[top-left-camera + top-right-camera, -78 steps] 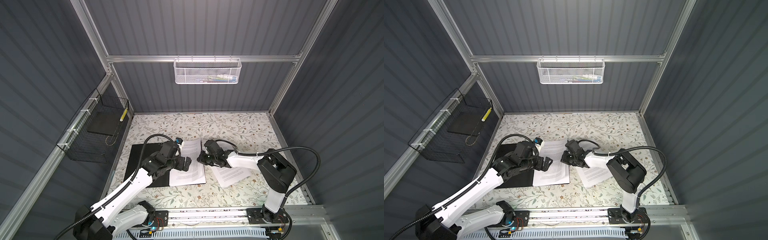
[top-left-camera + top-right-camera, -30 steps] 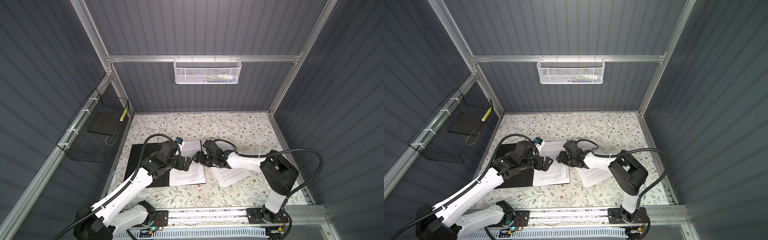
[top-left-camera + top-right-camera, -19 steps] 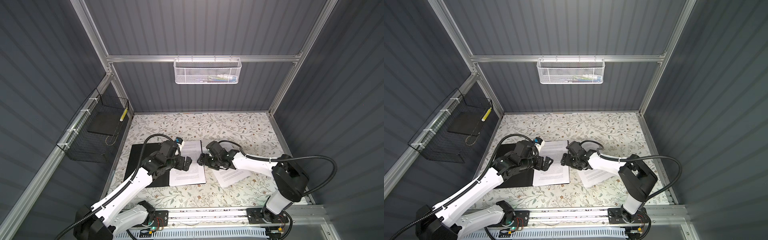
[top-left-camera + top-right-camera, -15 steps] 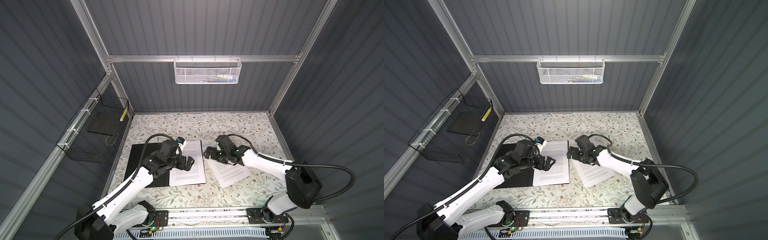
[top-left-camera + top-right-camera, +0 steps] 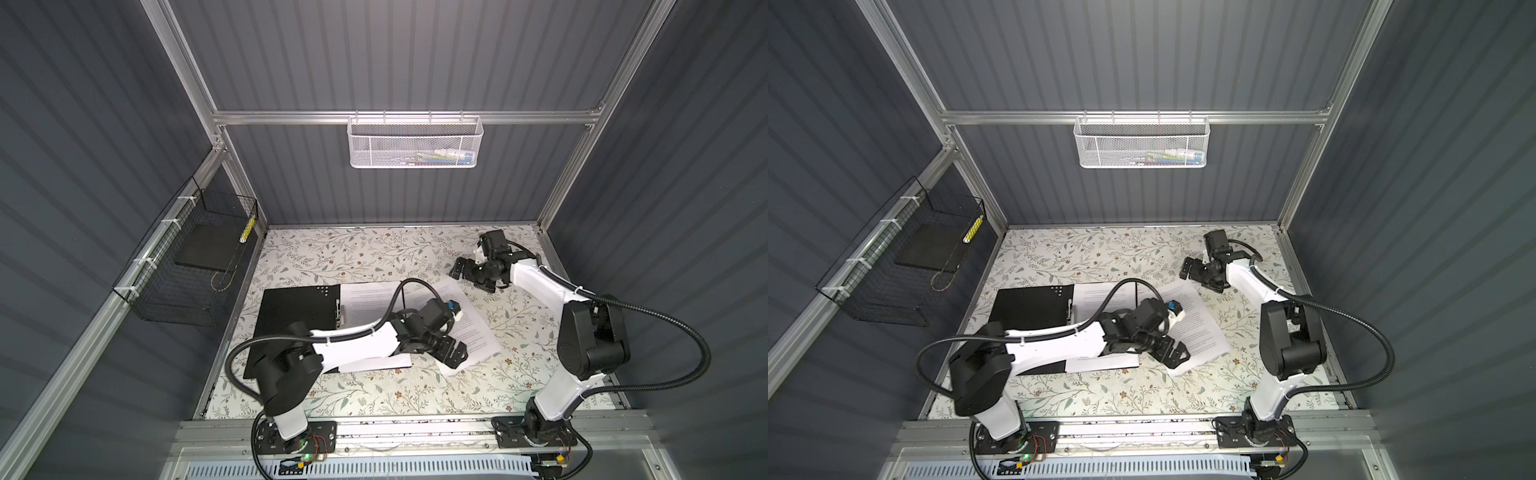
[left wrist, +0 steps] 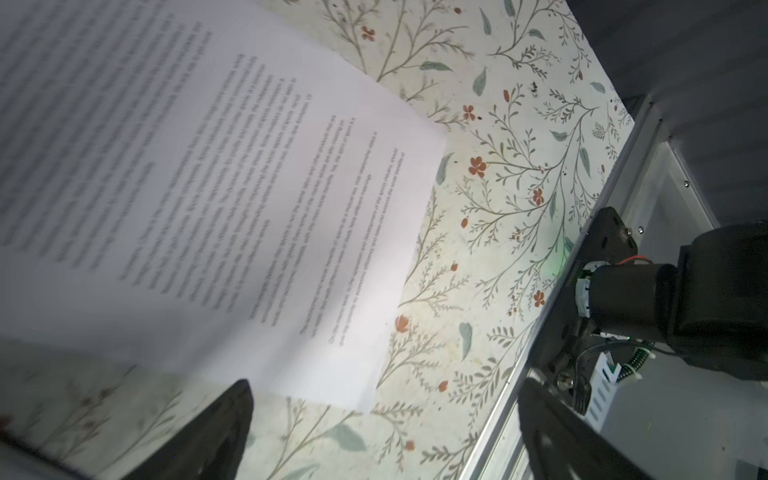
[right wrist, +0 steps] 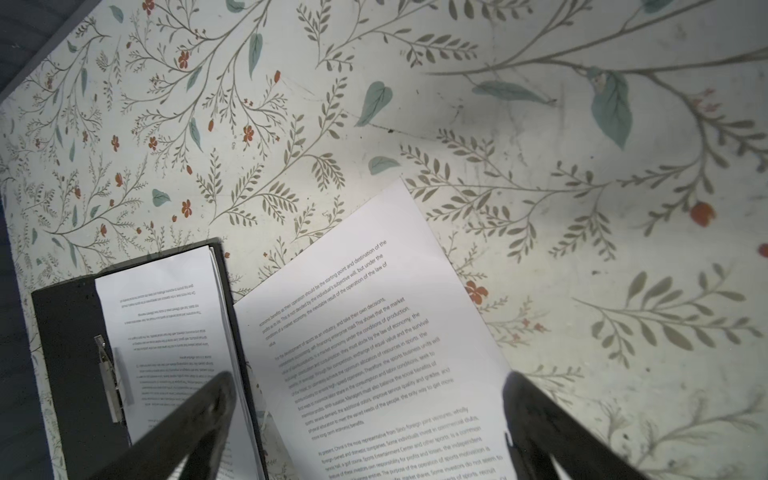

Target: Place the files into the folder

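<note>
1. The black folder (image 5: 297,316) lies open on the floral tabletop (image 5: 332,253), left of centre, with a stack of printed sheets (image 5: 368,302) on its right half
2. One loose printed sheet (image 5: 473,328) lies skewed just beside the folder
3. The left gripper (image 5: 453,353), spread wide and empty, hovers over that sheet's near corner
4. The right gripper (image 5: 461,272), also spread and empty, hangs beyond its far corner
</note>
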Controlling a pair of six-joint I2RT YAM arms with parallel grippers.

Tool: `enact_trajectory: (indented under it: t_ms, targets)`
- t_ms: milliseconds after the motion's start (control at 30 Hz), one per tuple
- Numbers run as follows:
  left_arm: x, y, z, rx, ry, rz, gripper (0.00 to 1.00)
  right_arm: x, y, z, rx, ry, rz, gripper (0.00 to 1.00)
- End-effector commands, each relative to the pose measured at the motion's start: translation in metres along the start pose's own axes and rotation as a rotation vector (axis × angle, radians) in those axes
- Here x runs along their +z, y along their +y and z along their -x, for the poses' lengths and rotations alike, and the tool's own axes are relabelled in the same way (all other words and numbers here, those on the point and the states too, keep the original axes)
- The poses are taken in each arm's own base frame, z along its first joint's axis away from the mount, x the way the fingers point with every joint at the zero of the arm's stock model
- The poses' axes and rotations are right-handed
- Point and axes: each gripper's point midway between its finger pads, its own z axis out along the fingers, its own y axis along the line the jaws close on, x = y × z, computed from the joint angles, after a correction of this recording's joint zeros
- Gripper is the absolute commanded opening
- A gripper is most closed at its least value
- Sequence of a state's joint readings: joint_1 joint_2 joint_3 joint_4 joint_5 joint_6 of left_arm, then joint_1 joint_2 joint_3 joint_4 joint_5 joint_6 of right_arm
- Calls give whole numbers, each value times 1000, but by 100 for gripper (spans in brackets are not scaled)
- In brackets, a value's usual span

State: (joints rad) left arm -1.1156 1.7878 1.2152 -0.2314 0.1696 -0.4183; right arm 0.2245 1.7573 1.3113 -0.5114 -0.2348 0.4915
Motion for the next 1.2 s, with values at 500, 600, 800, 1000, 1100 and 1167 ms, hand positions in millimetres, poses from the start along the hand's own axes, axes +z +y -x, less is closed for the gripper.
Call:
enact_trajectory:
  t_ms: [500,600,800,1000,1100,1167]
  targets:
    - [90,-1,-9,51,148,14,100,-19,-25,6,56,32,29,99]
    - [105,-12,-16,79,181,-3,100,-24,-30,8,68,28,22,99]
    - [110,-34,-37,125,232,-33,100,-30,-38,10,82,18,14,99]
    - [82,-15,-76,123,301,2,100,-16,-45,7,68,57,-3,99]
    - [70,4,-90,132,323,63,100,-2,-51,1,52,104,-17,99]
    - [66,19,-94,108,339,80,100,8,-54,-3,45,142,-30,99]
